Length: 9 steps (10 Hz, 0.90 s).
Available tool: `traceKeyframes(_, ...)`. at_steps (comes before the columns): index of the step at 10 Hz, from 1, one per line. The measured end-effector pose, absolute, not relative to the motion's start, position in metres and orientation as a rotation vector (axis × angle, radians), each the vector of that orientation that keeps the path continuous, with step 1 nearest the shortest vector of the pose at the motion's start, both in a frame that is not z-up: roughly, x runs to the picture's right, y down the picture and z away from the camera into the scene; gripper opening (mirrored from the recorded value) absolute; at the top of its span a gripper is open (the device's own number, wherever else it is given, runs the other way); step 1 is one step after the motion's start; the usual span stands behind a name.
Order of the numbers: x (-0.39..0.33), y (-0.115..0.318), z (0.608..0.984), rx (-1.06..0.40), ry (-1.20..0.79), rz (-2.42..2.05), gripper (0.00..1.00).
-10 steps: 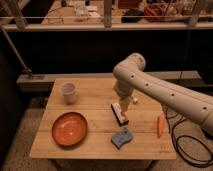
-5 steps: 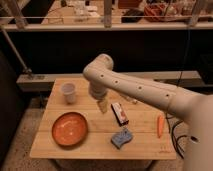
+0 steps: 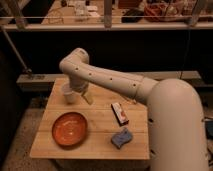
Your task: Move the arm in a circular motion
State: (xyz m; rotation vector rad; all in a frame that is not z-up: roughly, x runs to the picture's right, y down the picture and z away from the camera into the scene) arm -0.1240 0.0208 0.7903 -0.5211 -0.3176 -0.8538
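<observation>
Just beside the white cup, your arm is holding its gripper well above the table. You are seeing a narrow pale pincer whose opening you cannot tell.

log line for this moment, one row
cream-white tubed arm over wooden table | tool raised beside white cup | orange bowl untouched

My arm now reaches much further left over the desk than a second ago: its bend sits above the far left side instead of the middle. My pincer has left the small red packet and hangs just beside the white cup. My thick near segment now covers the desk's right edge
</observation>
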Motion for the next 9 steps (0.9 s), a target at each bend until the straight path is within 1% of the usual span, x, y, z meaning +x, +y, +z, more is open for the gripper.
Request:
traceKeyframes(2, -0.116, -0.012, 0.805, -0.496, -0.306, -0.799, 0.80)
traceKeyframes(4, -0.090, -0.047, 0.818, -0.469, -0.290, -0.711, 0.80)
traceKeyframes(7, -0.019, -0.090, 0.833, -0.444, -0.256, -0.545, 0.80)
traceKeyframes(9, 0.037, -0.103, 0.839, -0.437, -0.229, -0.406, 0.80)
